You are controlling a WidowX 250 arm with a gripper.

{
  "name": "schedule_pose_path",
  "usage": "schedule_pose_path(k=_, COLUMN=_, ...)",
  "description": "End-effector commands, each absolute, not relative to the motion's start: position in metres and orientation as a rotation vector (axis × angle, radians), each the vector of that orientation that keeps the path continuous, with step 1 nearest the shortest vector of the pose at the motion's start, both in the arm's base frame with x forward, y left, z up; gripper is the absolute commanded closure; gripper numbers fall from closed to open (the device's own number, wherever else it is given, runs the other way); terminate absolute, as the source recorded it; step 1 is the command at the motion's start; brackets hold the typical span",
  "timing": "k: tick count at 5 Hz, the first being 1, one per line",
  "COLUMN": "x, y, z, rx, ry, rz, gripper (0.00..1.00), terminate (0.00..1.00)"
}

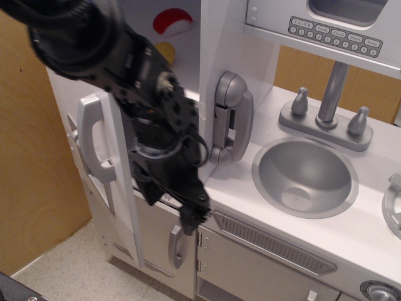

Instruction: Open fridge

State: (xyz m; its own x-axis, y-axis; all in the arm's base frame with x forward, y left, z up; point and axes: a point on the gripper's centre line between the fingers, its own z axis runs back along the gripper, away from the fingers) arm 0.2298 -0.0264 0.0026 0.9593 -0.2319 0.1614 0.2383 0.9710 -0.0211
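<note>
The tall white and silver-grey toy-kitchen fridge stands at the left end of the play kitchen, and its large door, with a curved vertical silver handle, is swung out toward the camera, edge-on, so the compartment behind it is exposed. On the inner shelf sit a red-and-white wedge-shaped toy and, partly hidden, a yellow rounded toy. The black robot arm reaches diagonally down across the opening from the upper left; its black gripper hangs in front of the lower edge of the compartment, beside the counter's front corner and just above the smaller plain lower door with its short silver handle. The fingers blur into one dark mass, so I cannot tell whether the jaws are parted or closed; nothing is visibly held.

On the cabinet wall to the right hangs a grey toy telephone handset. Beyond it lie a round silver sink basin and a grey faucet with two knobs. Above is a grey microwave with a keypad; the key labels are too small to read.
</note>
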Motion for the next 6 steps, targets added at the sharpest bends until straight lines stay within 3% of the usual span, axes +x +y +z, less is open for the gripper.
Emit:
schedule_pose_path(k=1, x=0.277, y=-0.010, z=0.027, rx=0.034, ry=-0.235, rz=-0.157, gripper=0.00, terminate=0.00)
schedule_pose_path(k=3, x=0.280, y=0.027, z=0.040, rx=0.092, ry=-0.236, rz=-0.121, gripper=0.00, terminate=0.00)
schedule_pose_path(k=6, x=0.225, y=0.075, z=0.045, rx=0.090, ry=-0.199, rz=-0.155, gripper=0.00, terminate=0.00)
